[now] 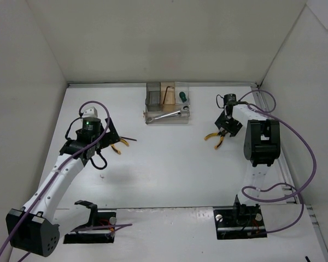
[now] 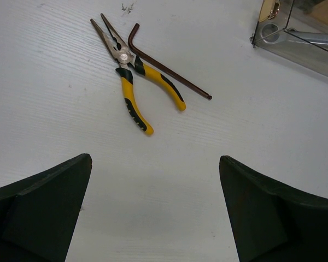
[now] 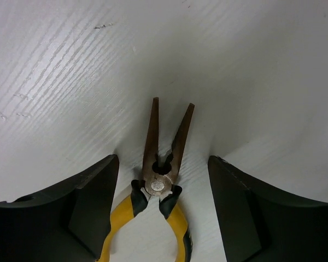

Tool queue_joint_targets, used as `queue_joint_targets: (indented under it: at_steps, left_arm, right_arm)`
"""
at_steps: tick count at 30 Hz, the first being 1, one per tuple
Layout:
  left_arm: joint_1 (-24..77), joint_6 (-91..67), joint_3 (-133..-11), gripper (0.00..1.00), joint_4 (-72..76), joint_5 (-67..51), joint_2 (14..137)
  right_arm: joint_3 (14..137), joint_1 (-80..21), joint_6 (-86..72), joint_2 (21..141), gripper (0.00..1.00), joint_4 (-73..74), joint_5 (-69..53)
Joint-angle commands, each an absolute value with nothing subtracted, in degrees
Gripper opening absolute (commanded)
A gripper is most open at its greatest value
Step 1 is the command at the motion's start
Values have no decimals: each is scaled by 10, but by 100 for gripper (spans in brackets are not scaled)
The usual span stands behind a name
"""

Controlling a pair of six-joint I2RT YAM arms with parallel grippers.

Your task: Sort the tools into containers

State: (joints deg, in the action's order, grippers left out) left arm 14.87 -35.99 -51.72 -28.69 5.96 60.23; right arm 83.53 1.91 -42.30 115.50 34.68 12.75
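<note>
The clear organizer box [image 1: 151, 102] stands at the back centre. A silver wrench [image 1: 168, 115] lies in its front tray, a black hex key [image 1: 167, 96] stands in the tan middle compartment, and a green-handled screwdriver [image 1: 181, 96] is in the right one. Yellow-handled pliers [image 2: 132, 90] and a thin dark rod bent at one end [image 2: 169, 73] lie ahead of my open, empty left gripper [image 2: 156, 207]. My right gripper [image 3: 163, 159] is open, its fingers on either side of a second pair of yellow-handled pliers [image 3: 162, 183] lying on the table, apart from both fingers.
White walls enclose the table on three sides. Purple cables [image 1: 295, 136] loop around the right arm. The box's corner shows in the left wrist view [image 2: 295, 38]. Arm bases [image 1: 238, 221] sit at the near edge.
</note>
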Motion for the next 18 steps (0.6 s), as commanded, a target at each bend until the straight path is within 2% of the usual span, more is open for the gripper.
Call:
queue_joint_targets:
  at_steps: [1,3,4,6,7,10,18]
  left_arm:
    - [145,-345,-529,98,-276,55,601]
    - [145,-344,-532,98,-276,53,602]
    - [145,-342,-532,98,-277,51,602]
    - [145,-341,-533,98,-276,47,602]
    - [145,-340,-533,98,-275,47,602]
    - [145,-340,-535,99,-274,43,602]
    - [159,-306,-537,96,-231,16,603]
  right_arm:
    - [859,21,-435,1167,63,338,127]
    - [860,25,-437,1176,56,337,124]
    - [860,25,-436,1179,48,337,121]
    - [860,32,-438,1185,39,337,113]
    - [860,33,-436,1186,25,336,108]
    - [860,39,-418,1187,0,329,97]
    - [837,26,-372,1109,0,270,45]
